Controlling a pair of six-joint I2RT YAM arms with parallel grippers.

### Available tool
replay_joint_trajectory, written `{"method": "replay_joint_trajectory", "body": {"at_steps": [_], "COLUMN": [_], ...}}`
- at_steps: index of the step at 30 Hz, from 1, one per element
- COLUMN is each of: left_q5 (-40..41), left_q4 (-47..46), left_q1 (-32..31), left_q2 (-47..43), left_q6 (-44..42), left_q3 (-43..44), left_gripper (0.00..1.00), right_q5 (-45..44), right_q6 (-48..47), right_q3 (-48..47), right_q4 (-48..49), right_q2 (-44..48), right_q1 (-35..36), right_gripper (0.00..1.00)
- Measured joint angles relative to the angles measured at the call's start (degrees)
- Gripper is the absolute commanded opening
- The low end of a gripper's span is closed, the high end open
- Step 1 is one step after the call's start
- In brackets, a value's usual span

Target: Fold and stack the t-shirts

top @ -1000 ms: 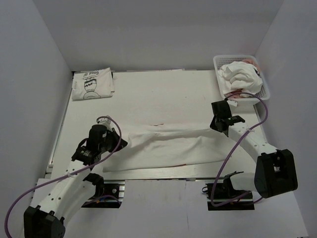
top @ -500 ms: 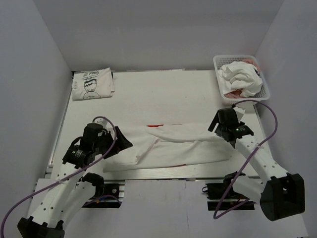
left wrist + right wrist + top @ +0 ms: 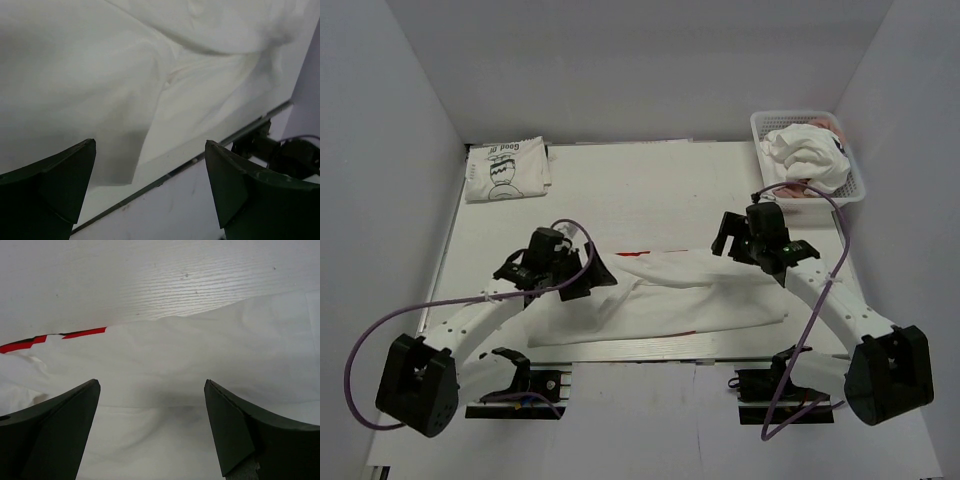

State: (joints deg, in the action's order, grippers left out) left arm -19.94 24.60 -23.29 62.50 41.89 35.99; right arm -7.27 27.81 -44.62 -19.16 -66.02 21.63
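Hovering over the shirt point(image 3: 680, 300) at the near edge of the desk point(image 3: 650, 190), left gripper point(image 3: 150, 145) and right gripper point(image 3: 151, 382) gape open, empty. One folded shirt point(image 3: 505, 170) sits in the far-left corner.

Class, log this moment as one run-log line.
left gripper: open, over shirt | right gripper: open, over shirt | shirt: unheld, on table | folded shirt: far-left corner

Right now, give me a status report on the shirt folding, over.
Left gripper open, right gripper open, both empty. White shirt lies partly folded beneath them, red print showing. Nothing lying on it.
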Motion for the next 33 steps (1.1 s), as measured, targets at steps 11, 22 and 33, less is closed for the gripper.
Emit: {"method": "replay_joint_trajectory", "body": {"at_steps": [11,22,33], "left_q5": [-6.4,5.1,30.1], "left_q4": [-16.3,-4.2,15.1], "left_q1": [-17.6,-22.9,-18.3], "left_q2": [15.7,13.6,9.0], "left_q6": [4.3,2.0,8.5], "left_q3": [-4.1,6.6,11.7], "left_gripper": [0.99,0.99,0.99], "right_q5": [-1.0,1.5,0.0], "right_q6": [6.1,7.7,3.2], "right_q3": [3.3,7.8,5.4], "right_q4": [1.5,1.5,2.6], "right_q2": [-4.8,-9.5,-4.9], "right_q1": [-3.0,-7.6,-8.2], "right_gripper": [0.9,0.9,0.9]}}
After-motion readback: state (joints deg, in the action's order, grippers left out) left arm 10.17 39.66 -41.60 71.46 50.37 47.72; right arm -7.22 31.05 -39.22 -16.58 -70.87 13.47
